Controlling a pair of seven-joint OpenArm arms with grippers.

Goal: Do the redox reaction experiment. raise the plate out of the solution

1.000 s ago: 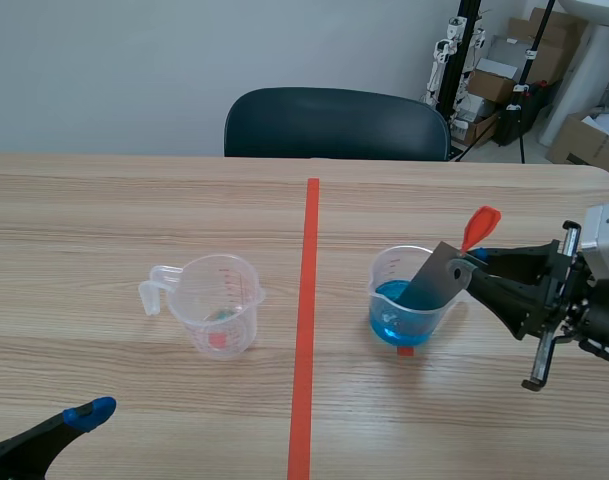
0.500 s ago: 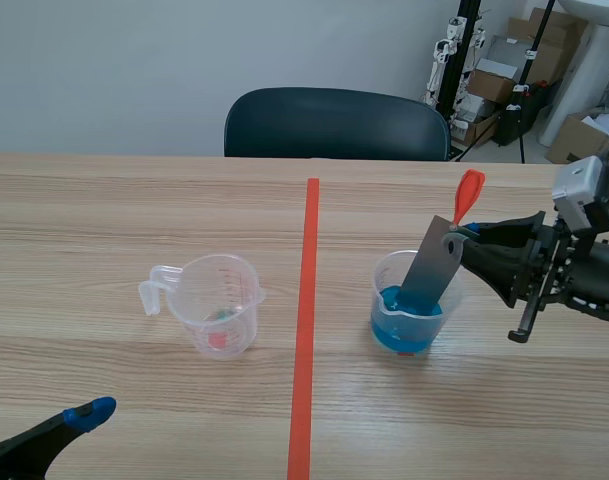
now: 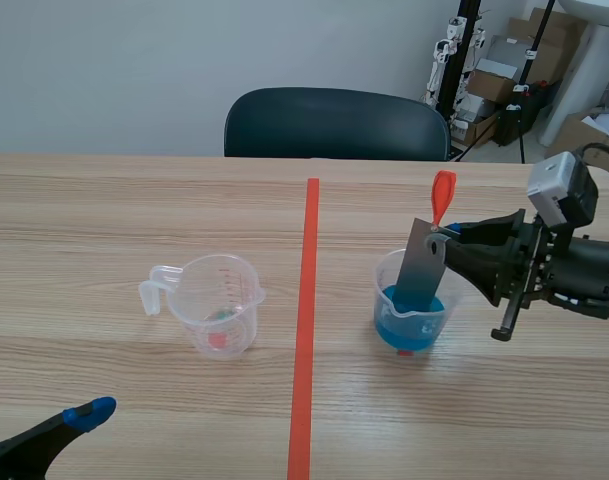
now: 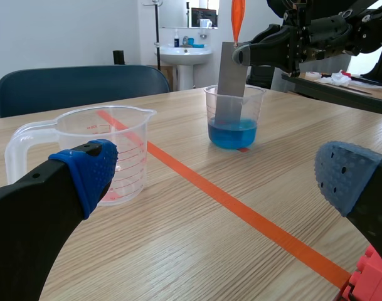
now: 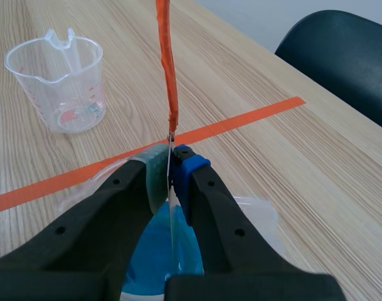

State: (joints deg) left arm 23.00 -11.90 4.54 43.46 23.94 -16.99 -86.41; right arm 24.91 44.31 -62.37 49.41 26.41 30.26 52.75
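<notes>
A grey metal plate (image 3: 421,265) with an orange-red handle (image 3: 443,192) stands nearly upright in a clear beaker (image 3: 412,300) of blue solution (image 3: 409,318), right of the tape line. My right gripper (image 3: 450,234) is shut on the plate's top edge. In the right wrist view the plate (image 5: 170,188) shows edge-on between the pads, its handle (image 5: 166,56) rising ahead, blue solution (image 5: 154,257) beneath. The left wrist view has the plate (image 4: 231,69) with its lower end in the beaker (image 4: 233,116). My left gripper (image 4: 216,175) is open at the near left, low over the table.
An empty clear measuring cup (image 3: 216,303) with a handle stands left of the tape line, seen close in the left wrist view (image 4: 100,147). A dark chair (image 3: 334,122) sits behind the table's far edge. Boxes and stands fill the back right.
My right gripper has shifted left, tipping the plate from a slant to nearly upright. The left arm is unmoved.
</notes>
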